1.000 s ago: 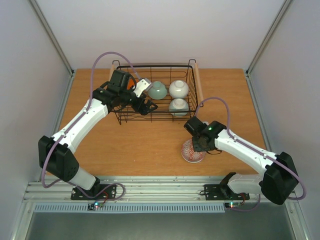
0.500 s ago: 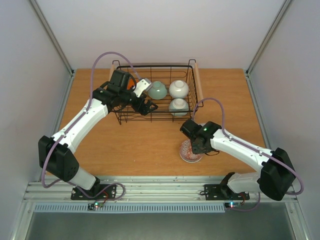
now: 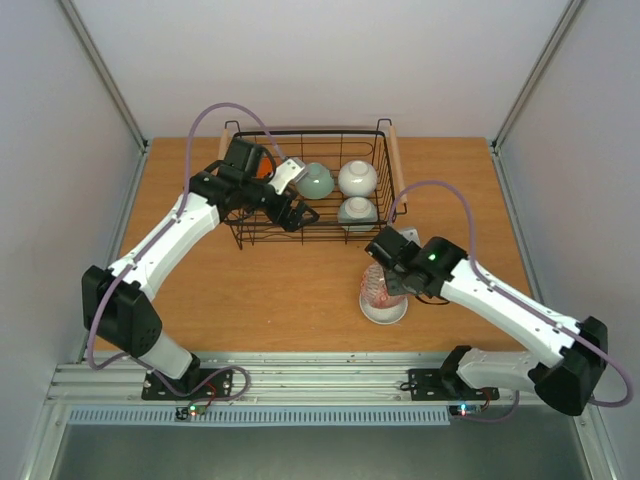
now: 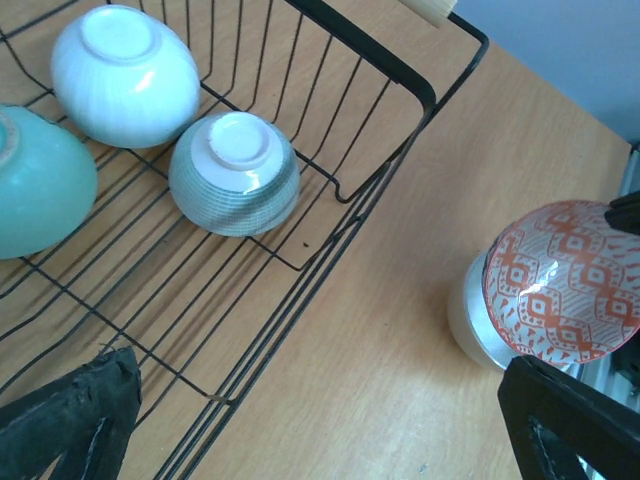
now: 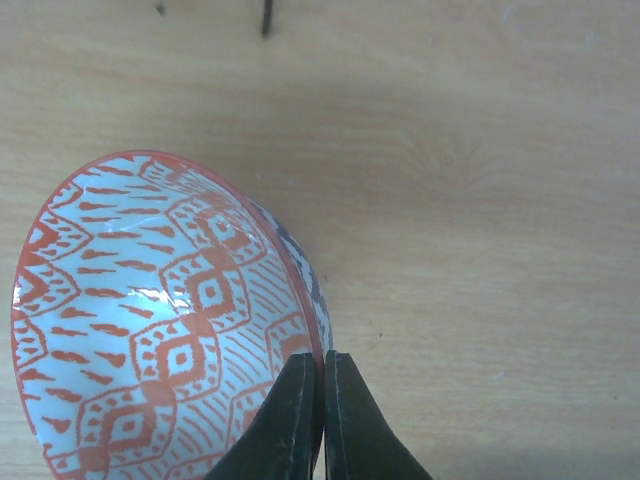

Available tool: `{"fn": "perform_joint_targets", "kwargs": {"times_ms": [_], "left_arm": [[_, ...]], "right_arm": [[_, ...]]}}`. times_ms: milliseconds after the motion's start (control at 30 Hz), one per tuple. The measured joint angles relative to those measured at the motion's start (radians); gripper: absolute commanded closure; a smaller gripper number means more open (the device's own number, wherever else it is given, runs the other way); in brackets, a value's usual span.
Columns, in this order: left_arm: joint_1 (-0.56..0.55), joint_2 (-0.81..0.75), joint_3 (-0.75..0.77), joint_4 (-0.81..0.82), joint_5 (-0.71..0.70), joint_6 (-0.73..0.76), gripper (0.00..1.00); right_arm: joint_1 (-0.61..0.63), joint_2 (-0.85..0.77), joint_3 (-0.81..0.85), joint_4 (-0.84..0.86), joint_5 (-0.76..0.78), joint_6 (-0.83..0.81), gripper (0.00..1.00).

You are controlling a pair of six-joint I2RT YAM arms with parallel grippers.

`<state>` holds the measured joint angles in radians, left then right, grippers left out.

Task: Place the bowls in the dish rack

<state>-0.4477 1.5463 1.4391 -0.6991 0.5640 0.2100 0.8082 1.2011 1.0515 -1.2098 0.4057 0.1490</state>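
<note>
The black wire dish rack (image 3: 384,150) stands at the table's back. It holds a mint green bowl (image 3: 316,181), a white bowl (image 3: 357,176) and a pale green striped bowl (image 3: 357,211), all upside down. An orange bowl (image 3: 263,170) is mostly hidden behind my left arm. My left gripper (image 3: 289,212) is open and empty over the rack's front left part. My right gripper (image 5: 322,400) is shut on the rim of the red-and-white patterned bowl (image 5: 160,330). It holds that bowl tilted just above a pale whitish bowl (image 3: 386,313) on the table.
The left wrist view shows the rack's front corner (image 4: 372,48), the three bowls in it, and the patterned bowl (image 4: 565,280) over the pale bowl (image 4: 472,318). Bare wooden table (image 3: 290,290) lies between the rack and the arm bases. White walls close in the sides.
My right gripper has lifted and tilted the patterned bowl off the pale bowl it sat in, which now shows beneath. The left arm has barely moved.
</note>
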Motion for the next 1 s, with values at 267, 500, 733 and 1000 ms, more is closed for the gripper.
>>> {"fn": "perform_joint_targets", "kwargs": {"times_ms": [267, 500, 733, 1000], "left_arm": [[-0.03, 0.022, 0.028, -0.064, 0.15, 0.008, 0.01], [-0.032, 0.023, 0.034, -0.078, 0.429, 0.004, 0.01], [-0.032, 0.023, 0.034, -0.059, 0.61, -0.035, 0.01], [-0.07, 0.039, -0.005, 0.042, 0.702, -0.129, 0.01]], "right_arm": [[0.001, -0.116, 0.065, 0.034, 0.022, -0.078, 0.99], [0.001, -0.283, -0.001, 0.205, 0.02, -0.17, 0.99], [-0.013, -0.573, -0.19, 0.435, -0.066, -0.246, 0.99], [-0.023, -0.735, -0.29, 0.602, -0.197, -0.284, 0.99]]}}
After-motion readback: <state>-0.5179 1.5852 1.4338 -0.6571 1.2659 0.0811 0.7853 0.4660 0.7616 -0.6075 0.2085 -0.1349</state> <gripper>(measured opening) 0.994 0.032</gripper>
